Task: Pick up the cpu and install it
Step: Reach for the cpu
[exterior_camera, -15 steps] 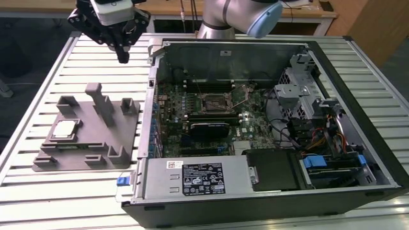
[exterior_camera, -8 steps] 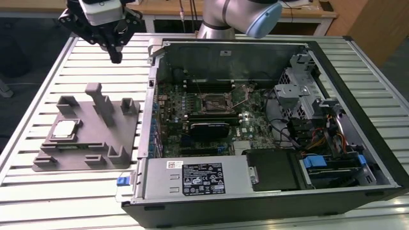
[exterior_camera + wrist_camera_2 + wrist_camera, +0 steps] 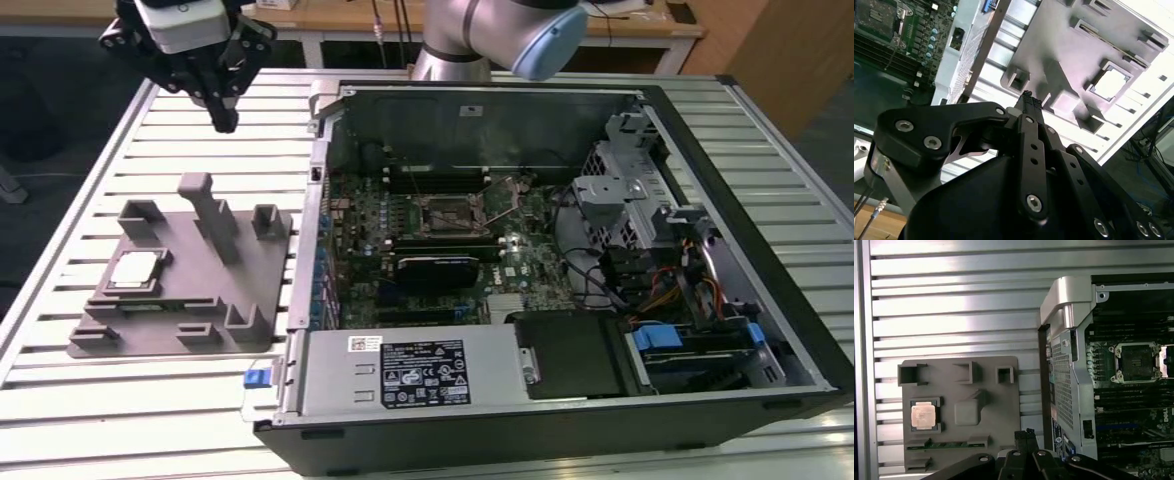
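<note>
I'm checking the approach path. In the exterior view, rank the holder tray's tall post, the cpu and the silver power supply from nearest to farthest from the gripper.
From the gripper, at the exterior view's upper left:
1. tall post, on the holder tray, just beneath the gripper.
2. cpu, seated in the tray, nearer the camera.
3. power supply, in the case's near corner, toward the exterior view's right.

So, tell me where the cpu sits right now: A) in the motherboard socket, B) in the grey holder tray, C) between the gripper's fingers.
B: the cpu lies in a recess of the grey holder tray, and the gripper hangs apart from it.
</note>
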Tool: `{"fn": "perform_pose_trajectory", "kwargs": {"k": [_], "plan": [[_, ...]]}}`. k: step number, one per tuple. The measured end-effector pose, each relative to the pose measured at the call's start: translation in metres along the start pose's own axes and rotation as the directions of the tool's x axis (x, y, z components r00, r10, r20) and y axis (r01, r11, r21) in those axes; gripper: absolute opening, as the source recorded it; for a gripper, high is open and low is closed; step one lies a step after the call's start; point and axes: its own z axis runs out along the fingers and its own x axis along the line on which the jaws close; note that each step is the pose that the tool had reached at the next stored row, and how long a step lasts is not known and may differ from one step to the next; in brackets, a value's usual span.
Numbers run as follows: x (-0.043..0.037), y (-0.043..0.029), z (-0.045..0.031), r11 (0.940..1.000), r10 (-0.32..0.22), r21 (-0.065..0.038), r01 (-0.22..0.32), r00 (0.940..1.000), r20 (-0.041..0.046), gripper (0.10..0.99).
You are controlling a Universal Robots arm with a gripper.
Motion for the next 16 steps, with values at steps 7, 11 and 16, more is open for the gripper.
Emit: {"fn": "perform_pose_trajectory", "kwargs": {"k": [7, 11, 16], "plan": [[0.0141, -0.0011, -0.0003, 1.0, 0.0, 0.0, 0.0, 1.0, -0.0001, 0.106], [0.0218, -0.0017, 0.0005, 1.0, 0.0, 0.0, 0.0, 1.0, -0.0001, 0.106], [0.0301, -0.0026, 0.0061, 1.0, 0.0, 0.001, 0.0, 1.0, 0.0, 0.106]]}}
